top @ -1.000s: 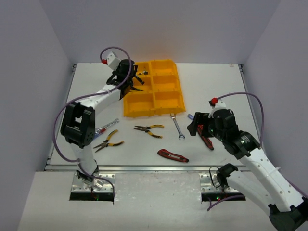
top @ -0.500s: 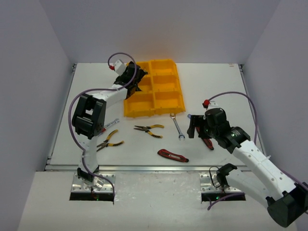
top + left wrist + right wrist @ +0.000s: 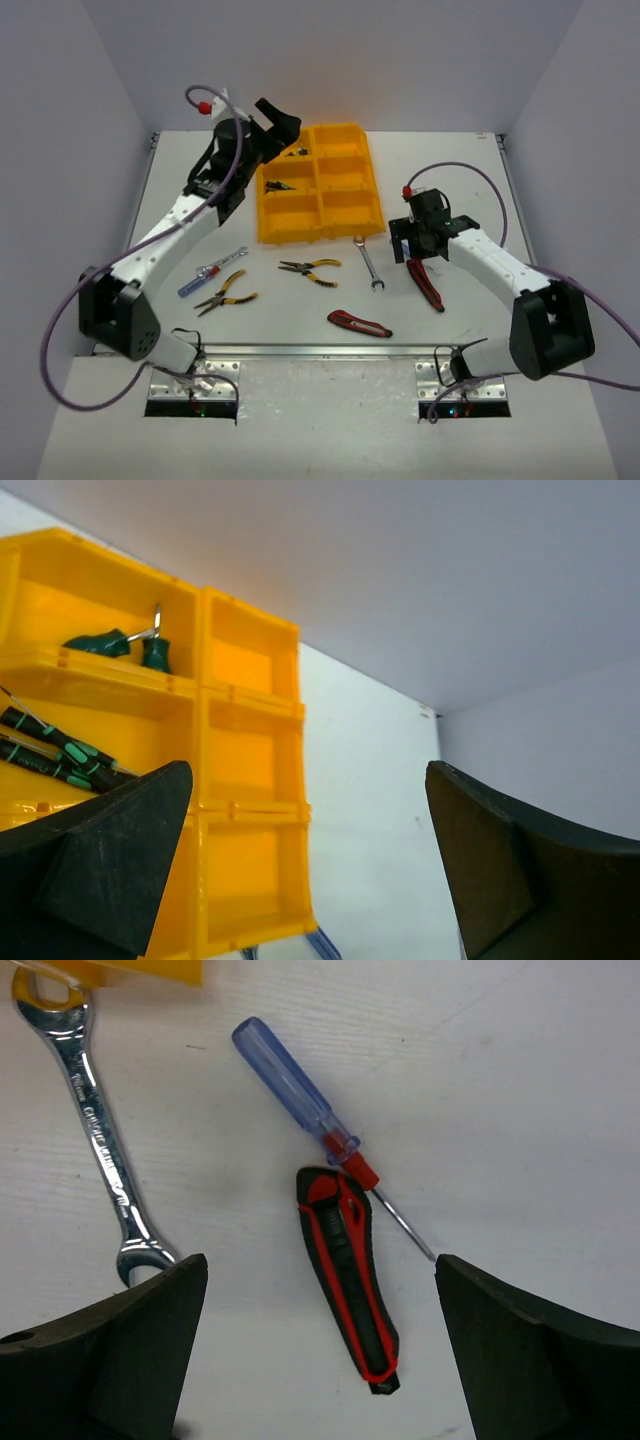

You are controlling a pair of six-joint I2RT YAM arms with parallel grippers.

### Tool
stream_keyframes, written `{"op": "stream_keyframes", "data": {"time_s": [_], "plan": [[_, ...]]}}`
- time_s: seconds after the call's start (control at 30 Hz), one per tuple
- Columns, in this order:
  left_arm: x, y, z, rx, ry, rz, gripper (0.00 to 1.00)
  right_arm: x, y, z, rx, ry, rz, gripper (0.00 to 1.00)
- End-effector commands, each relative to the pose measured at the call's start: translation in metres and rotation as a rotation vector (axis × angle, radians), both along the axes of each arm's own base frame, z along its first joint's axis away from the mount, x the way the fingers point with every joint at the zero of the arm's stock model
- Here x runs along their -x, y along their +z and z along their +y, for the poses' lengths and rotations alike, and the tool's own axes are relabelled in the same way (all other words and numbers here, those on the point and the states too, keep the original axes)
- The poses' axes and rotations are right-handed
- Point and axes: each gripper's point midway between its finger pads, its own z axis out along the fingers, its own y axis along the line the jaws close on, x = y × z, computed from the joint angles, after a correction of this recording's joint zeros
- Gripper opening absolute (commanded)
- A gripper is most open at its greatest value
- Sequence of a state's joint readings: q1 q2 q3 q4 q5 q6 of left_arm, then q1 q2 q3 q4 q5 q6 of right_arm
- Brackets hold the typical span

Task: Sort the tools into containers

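Right tool, spread and empty, hangs over the stiff red-and-black plastic utility knife: probably light, slick; pinch mid-body. Left tool likewise spread, empty.

Setting, logged from my remote station: a robotics lab test cell. Evidence on view:
- a flat white table boxed in on three sides by plain pale lilac-grey wall panels
- a white-and-black jointed left arm and its matching right arm, bolted through bare metal base plates at the near edge
- thin purple cables looping off each arm

Contents I can list: one yellow-orange plastic organiser tray and a scatter of small hand tools on the tabletop.
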State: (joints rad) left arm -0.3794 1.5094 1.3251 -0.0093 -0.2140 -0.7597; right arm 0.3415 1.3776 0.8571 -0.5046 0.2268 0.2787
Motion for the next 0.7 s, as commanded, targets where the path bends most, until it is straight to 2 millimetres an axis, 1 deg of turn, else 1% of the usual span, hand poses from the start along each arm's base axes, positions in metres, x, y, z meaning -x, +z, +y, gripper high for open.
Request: {"op": "stream_keyframes", "data": {"time_s": [0.0,0.03,0.07,0.13,0.2,0.27,0.33,0.4,0.43,0.53,0.57,0.67], "plan": [[0.087,0.000,-0.001,-0.053,-0.213,-0.031,1.00,-0.049,0.003,0.003,-0.019,0.183,-0.063,0.90],[0.098,-0.005,0.000,-0.058,-0.229,-0.030,1.00,-0.052,-0.002,0.007,-0.030,0.229,-0.043,0.81],[0.114,-0.012,0.001,-0.055,-0.263,-0.029,1.00,-0.057,-0.009,0.010,-0.034,0.244,-0.021,0.78],[0.136,-0.022,0.002,-0.067,-0.309,-0.038,1.00,-0.065,-0.021,0.019,-0.048,0.322,0.007,0.73],[0.149,-0.031,0.006,-0.101,-0.330,-0.018,1.00,-0.072,-0.030,0.025,-0.065,0.362,0.013,0.69],[0.157,-0.035,0.009,-0.129,-0.341,-0.006,1.00,-0.079,-0.038,0.025,-0.050,0.367,0.017,0.63],[0.163,-0.038,0.011,-0.167,-0.359,0.008,1.00,-0.084,-0.052,0.017,0.000,0.356,0.046,0.54],[0.169,-0.038,0.014,-0.190,-0.369,0.003,1.00,-0.084,-0.061,0.009,0.043,0.342,0.061,0.46],[0.171,-0.036,0.015,-0.191,-0.369,-0.004,1.00,-0.085,-0.061,0.007,0.049,0.339,0.062,0.45],[0.176,-0.038,0.018,-0.213,-0.370,-0.010,1.00,-0.084,-0.067,-0.008,0.121,0.284,0.065,0.29],[0.177,-0.042,0.018,-0.216,-0.376,-0.005,1.00,-0.083,-0.068,-0.017,0.154,0.257,0.064,0.24],[0.179,-0.054,0.013,-0.211,-0.404,0.020,1.00,-0.086,-0.064,-0.030,0.200,0.209,0.042,0.15]]}}
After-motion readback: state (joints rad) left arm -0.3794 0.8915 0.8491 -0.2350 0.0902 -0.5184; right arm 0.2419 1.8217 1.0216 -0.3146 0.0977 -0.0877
